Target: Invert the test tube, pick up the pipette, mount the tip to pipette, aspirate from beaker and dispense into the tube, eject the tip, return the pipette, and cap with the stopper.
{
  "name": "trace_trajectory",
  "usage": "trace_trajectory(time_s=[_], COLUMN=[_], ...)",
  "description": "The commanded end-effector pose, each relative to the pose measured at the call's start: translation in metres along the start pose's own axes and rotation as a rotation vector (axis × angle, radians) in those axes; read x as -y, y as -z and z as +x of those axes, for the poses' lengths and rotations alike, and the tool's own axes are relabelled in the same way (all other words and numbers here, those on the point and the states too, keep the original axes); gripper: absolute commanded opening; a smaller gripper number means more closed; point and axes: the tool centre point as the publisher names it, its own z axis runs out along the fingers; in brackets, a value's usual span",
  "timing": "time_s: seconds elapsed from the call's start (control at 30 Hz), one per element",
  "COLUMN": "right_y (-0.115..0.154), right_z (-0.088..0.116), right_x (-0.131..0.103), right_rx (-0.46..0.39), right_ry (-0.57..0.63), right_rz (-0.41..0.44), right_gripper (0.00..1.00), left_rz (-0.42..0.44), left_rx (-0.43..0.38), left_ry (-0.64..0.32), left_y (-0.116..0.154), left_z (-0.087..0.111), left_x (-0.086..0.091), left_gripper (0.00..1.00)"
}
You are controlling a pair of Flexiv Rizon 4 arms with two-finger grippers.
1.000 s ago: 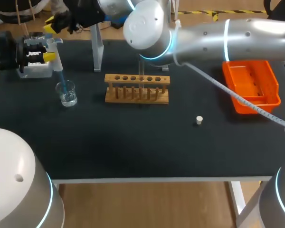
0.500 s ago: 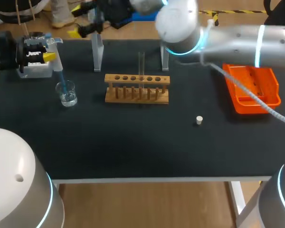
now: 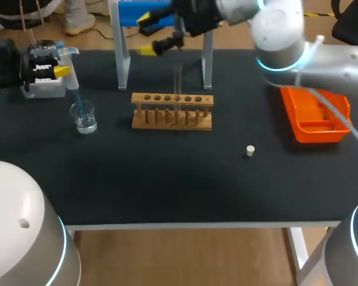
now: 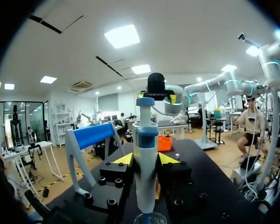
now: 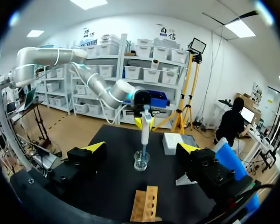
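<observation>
Now the left fingers [image 4: 124, 160] grip the pipette [image 4: 146, 140], its tip dipped in the beaker [image 3: 84, 117] on the bench [image 3: 167, 179]. The right fingers [image 5: 94, 148] hang open near the tube [image 3: 178, 80] in the rack [image 3: 172, 111]. Hold the pipette upright, draw slowly, then lift straight out.

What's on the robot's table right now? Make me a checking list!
Surface: black table.
Job's things: pipette tip in beaker; tube upright in rack; stopper loose on table; blue stand empty.
Clutter: orange tray.
Tools: left tool shut on pipette; right tool open by the stand.
Cables: white cable from right arm over tray.
Surroundings: lab with shelves, people, other robot arms.
</observation>
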Motion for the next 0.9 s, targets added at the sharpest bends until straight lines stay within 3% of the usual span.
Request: trace_trajectory(time_s=[0.03,0.43,0.9], right_y=[0.068,0.087,0.070], right_z=[0.006,0.008,0.005], right_x=[0.022,0.067,0.120], right_rx=[0.039,0.072,0.077], right_ry=[-0.009,-0.021,-0.060], right_rz=[-0.028,-0.015,0.002], right_gripper=[1.00,1.00,1.00], left_rz=[-0.001,-0.001,-0.001], left_rx=[-0.001,-0.001,-0.001], left_ry=[0.000,0.000,0.000], left_y=[0.001,0.001,0.001], left_z=[0.000,0.000,0.000], left_x=[0.001,0.001,0.001], left_gripper=[0.00,0.00,0.00])
